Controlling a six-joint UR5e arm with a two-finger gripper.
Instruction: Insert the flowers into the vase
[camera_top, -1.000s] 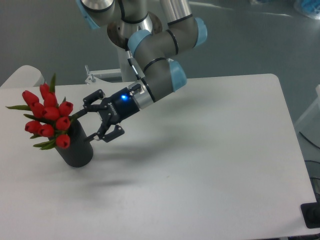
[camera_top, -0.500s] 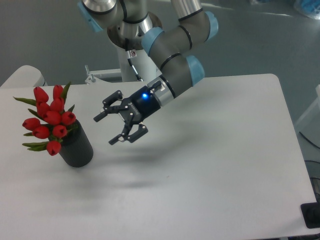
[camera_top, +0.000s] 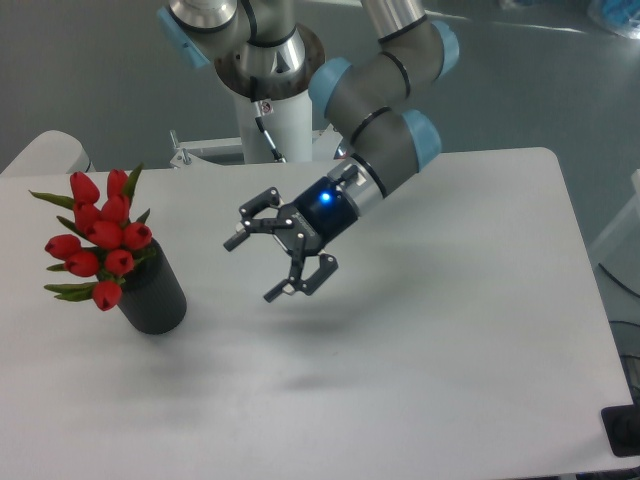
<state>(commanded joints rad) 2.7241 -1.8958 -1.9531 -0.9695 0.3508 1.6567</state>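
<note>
The flowers (camera_top: 100, 238), a bunch of red tulip buds with green leaves, stand in the black vase (camera_top: 155, 297) at the left of the table, leaning to the left. My gripper (camera_top: 258, 268) hangs open above the table, to the right of the vase and well apart from it. Its fingers (camera_top: 243, 236) are spread wide with nothing between them. A blue light glows on its wrist.
The white table (camera_top: 450, 330) has a rounded right edge. The arm's base (camera_top: 268, 110) stands at the back behind the table. A dark object (camera_top: 624, 430) sits at the lower right corner.
My gripper let go of the flowers and has drawn back to the right, away from the vase. The bunch settled in the vase a second ago and has stayed still since.
</note>
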